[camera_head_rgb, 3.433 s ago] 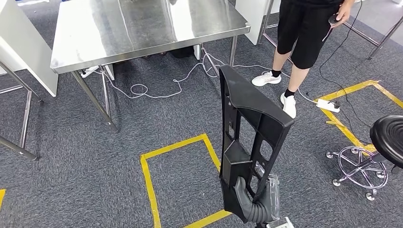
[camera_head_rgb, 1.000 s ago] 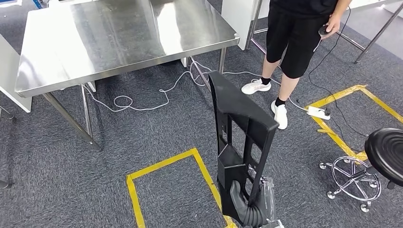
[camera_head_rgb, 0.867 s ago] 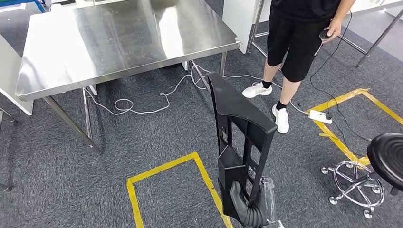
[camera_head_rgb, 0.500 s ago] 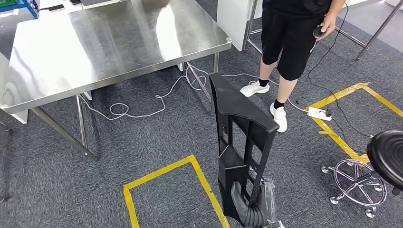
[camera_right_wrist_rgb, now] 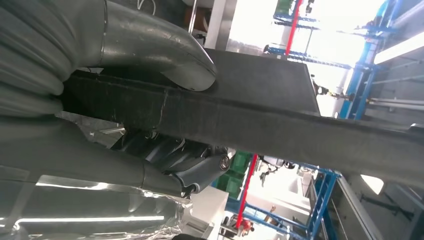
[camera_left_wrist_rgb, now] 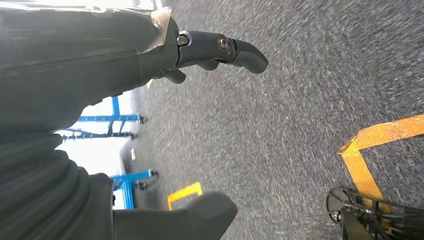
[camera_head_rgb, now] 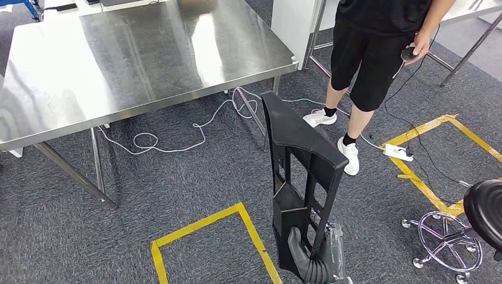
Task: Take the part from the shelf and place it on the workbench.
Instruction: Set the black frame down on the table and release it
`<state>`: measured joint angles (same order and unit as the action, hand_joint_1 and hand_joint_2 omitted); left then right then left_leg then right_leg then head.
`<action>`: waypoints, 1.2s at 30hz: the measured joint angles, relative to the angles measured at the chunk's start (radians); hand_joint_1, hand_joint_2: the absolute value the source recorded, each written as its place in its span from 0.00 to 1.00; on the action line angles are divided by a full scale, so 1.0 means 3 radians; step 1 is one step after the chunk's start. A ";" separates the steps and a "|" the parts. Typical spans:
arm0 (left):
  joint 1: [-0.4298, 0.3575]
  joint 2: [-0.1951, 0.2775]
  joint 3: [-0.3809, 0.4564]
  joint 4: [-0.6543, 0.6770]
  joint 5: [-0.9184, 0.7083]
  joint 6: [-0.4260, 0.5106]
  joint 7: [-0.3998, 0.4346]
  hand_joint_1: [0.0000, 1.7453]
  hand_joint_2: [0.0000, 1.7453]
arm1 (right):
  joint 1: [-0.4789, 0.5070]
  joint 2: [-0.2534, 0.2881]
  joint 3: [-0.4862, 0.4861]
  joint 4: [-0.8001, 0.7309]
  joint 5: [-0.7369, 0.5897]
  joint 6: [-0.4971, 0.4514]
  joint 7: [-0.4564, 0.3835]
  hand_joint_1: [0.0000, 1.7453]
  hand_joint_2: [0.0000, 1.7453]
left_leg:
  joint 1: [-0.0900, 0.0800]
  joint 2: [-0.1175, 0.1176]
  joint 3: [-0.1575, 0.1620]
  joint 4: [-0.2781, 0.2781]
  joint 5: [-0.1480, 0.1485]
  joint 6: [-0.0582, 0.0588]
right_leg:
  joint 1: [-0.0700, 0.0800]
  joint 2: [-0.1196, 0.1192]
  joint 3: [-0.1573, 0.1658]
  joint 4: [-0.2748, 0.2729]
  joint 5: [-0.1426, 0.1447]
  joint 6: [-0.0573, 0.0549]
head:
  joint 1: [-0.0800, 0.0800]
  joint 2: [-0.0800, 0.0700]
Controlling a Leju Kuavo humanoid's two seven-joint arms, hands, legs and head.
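Half done, I judge: my right hand (camera_head_rgb: 314,260) grips the black part (camera_head_rgb: 302,177) upright off the shelf; worktop (camera_head_rgb: 136,53) lies at eleven o'clock, placing remains. My left hand (camera_left_wrist_rgb: 150,55) hangs open, empty.

The head view is evenly and brightly lit from above. The steel counter (camera_head_rgb: 142,53) shows soft pale streaks of glare running from its far edge toward its near edge, and a faint shadow lies on the carpet (camera_head_rgb: 195,177) beneath it. That picture is sharp. In the left wrist view the carpet is smeared with motion blur, and the bright background by the blue frames (camera_left_wrist_rgb: 117,120) is blown out white. The right wrist view is backlit, with overexposed patches.
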<state>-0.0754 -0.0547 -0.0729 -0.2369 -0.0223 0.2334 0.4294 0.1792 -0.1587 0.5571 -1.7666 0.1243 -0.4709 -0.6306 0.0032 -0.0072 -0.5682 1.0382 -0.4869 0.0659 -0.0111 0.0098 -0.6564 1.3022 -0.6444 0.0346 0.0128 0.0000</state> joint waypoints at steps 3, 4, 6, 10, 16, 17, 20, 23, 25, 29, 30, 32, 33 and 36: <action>-0.0003 -0.0009 0.0000 0.0000 0.0000 0.0037 0.0001 0.00 1.00 | 0.0000 -0.0011 0.0009 0.0006 0.0007 -0.0012 -0.0004 1.00 1.00 | -0.0003 -0.0069 0.0072 -0.0002 -0.0061 -0.0017 | 0.0005 0.0024 0.0086 -0.0501 0.0339 0.0074 | 0.0003 0.0000; -0.0005 -0.0012 0.0000 0.0000 0.0000 0.0043 0.0001 0.00 1.00 | -0.0002 -0.0015 0.0011 0.0010 0.0008 -0.0015 -0.0005 1.00 1.00 | -0.0005 -0.0094 0.0098 0.0000 -0.0080 -0.0030 | 0.0011 0.0040 0.0133 -0.0691 0.0440 0.0064 | 0.0002 0.0000; -0.0011 -0.0015 0.0000 0.0000 0.0001 0.0052 0.0000 0.00 1.00 | -0.0004 -0.0020 0.0019 0.0016 0.0010 -0.0018 -0.0006 1.00 1.00 | -0.0010 -0.0138 0.0112 0.0000 -0.0108 -0.0063 | 0.0035 0.0065 0.0185 -0.0863 0.0539 -0.0008 | -0.0001 0.0000; -0.0009 -0.0013 -0.0001 0.0000 0.0001 0.0060 0.0000 0.00 1.00 | -0.0016 -0.0022 0.0039 0.0018 0.0012 -0.0030 -0.0009 1.00 1.00 | -0.0016 -0.0127 0.0104 0.0100 -0.0157 -0.0125 | -0.0017 0.0024 0.0259 -0.0914 0.0597 -0.0095 | -0.0011 0.0000; -0.0009 -0.0010 -0.0001 0.0001 0.0001 0.0060 -0.0001 0.00 1.00 | -0.0029 -0.0017 0.0059 0.0030 0.0013 -0.0036 -0.0011 1.00 1.00 | 0.0036 0.0006 -0.0405 0.0807 -0.0381 -0.0226 | -0.0029 -0.0071 0.0315 -0.0932 0.0562 -0.0147 | -0.0026 0.0000; -0.0008 -0.0008 -0.0001 0.0001 0.0000 0.0060 0.0000 0.00 1.00 | -0.0030 -0.0017 0.0061 0.0034 0.0011 -0.0036 -0.0011 1.00 1.00 | 0.0044 0.0024 -0.0369 0.0662 -0.0264 -0.0230 | -0.0029 -0.0087 0.0326 -0.0932 0.0554 -0.0146 | -0.0027 0.0000; -0.0021 -0.0005 -0.0001 0.0001 -0.0001 0.0060 0.0001 0.00 1.00 | -0.0041 -0.0016 0.0063 0.0039 0.0004 -0.0036 -0.0012 1.00 1.00 | 0.0043 0.0165 -0.0169 0.0105 0.0013 -0.0204 | -0.0016 -0.0137 0.0365 -0.0933 0.0525 -0.0118 | -0.0027 0.0000; -0.0038 -0.0005 -0.0001 0.0000 -0.0002 0.0060 0.0001 0.00 1.00 | -0.0059 -0.0015 0.0065 0.0044 -0.0004 -0.0027 -0.0014 1.00 1.00 | 0.0012 0.0169 -0.0151 0.0034 0.0001 -0.0139 | 0.0006 -0.0195 0.0387 -0.0939 0.0487 -0.0053 | -0.0022 0.0000; -0.0040 -0.0006 -0.0001 0.0000 -0.0003 0.0060 0.0001 0.00 1.00 | -0.0077 -0.0016 0.0066 0.0046 -0.0008 -0.0012 -0.0014 1.00 1.00 | 0.0021 0.0115 -0.0114 0.0009 0.0073 -0.0092 | 0.0011 -0.0187 0.0380 -0.0869 0.0433 -0.0016 | -0.0020 0.0000; -0.0049 -0.0006 0.0000 0.0000 -0.0017 0.0060 0.0000 0.00 1.00 | -0.0103 -0.0017 0.0073 0.0061 -0.0022 0.0005 -0.0012 1.00 1.00 | 0.0033 0.0013 -0.0097 -0.0004 0.0109 -0.0048 | -0.0002 -0.0073 0.0042 -0.0163 0.0093 -0.0037 | -0.0002 0.0000; -0.0048 -0.0006 0.0000 0.0000 -0.0020 0.0060 0.0000 0.00 1.00 | -0.0104 -0.0017 0.0075 0.0069 -0.0025 0.0008 -0.0010 1.00 1.00 | 0.0030 -0.0021 -0.0101 -0.0002 0.0108 -0.0046 | -0.0003 -0.0067 -0.0033 -0.0026 0.0054 -0.0028 | -0.0003 0.0000; -0.0045 -0.0006 0.0000 0.0000 -0.0021 0.0060 0.0001 0.00 1.00 | -0.0108 -0.0017 0.0077 0.0084 -0.0032 0.0011 -0.0005 1.00 1.00 | 0.0028 -0.0095 -0.0100 -0.0001 0.0106 -0.0049 | -0.0003 -0.0048 -0.0006 -0.0120 0.0145 0.0017 | -0.0003 0.0000; -0.0044 -0.0006 0.0000 0.0000 -0.0021 0.0060 0.0001 0.00 1.00 | -0.0113 -0.0017 0.0078 0.0087 -0.0035 0.0012 -0.0004 1.00 1.00 | 0.0028 -0.0132 -0.0095 0.0000 0.0104 -0.0052 | -0.0004 -0.0016 0.0095 -0.0347 0.0254 0.0040 | -0.0002 0.0000; -0.0044 -0.0006 0.0001 0.0000 -0.0019 0.0060 0.0001 0.00 1.00 | -0.0127 -0.0016 0.0082 0.0095 -0.0042 0.0013 -0.0005 1.00 1.00 | 0.0016 -0.0223 -0.0092 0.0005 0.0096 -0.0086 | 0.0001 0.0107 0.0329 -0.0888 0.0480 0.0018 | 0.0000 0.0000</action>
<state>-0.0885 -0.0566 -0.0727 -0.2369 -0.0279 0.2516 0.4295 0.1410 -0.1634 0.5818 -1.7381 0.1118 -0.4669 -0.6322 0.0079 -0.0741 -0.5958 1.0396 -0.4580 0.0400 -0.0109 0.0418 -0.5576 1.0358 -0.5004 0.0400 0.0129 0.0000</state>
